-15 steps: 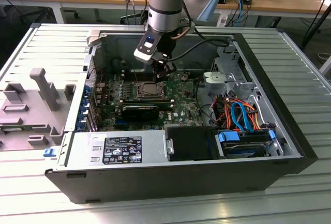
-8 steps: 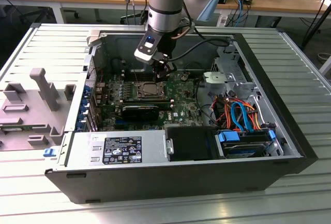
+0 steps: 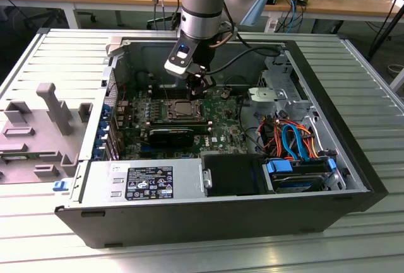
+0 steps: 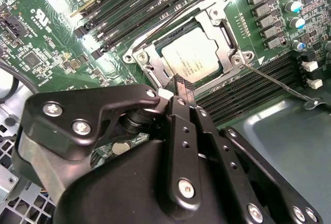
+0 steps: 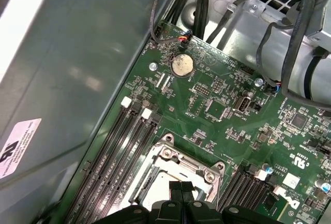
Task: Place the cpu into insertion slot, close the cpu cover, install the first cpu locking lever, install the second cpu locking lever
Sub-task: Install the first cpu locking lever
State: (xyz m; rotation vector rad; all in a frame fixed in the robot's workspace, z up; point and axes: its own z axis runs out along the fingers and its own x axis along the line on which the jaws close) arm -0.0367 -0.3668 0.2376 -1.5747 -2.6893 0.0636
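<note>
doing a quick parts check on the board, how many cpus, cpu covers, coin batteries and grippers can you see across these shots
cpu: 1
cpu cover: 1
coin battery: 1
gripper: 1
total: 4

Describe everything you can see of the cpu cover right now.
The cpu cover is a thin silver metal frame with a large square window. It lies flat, closed over the cpu, whose dull grey top shows through the window, on the green board. Screw heads sit at its corners, and a thin wire lever juts out from one corner. The end effector, fingertips together, sits at one edge; I cannot tell whether it touches.
</note>
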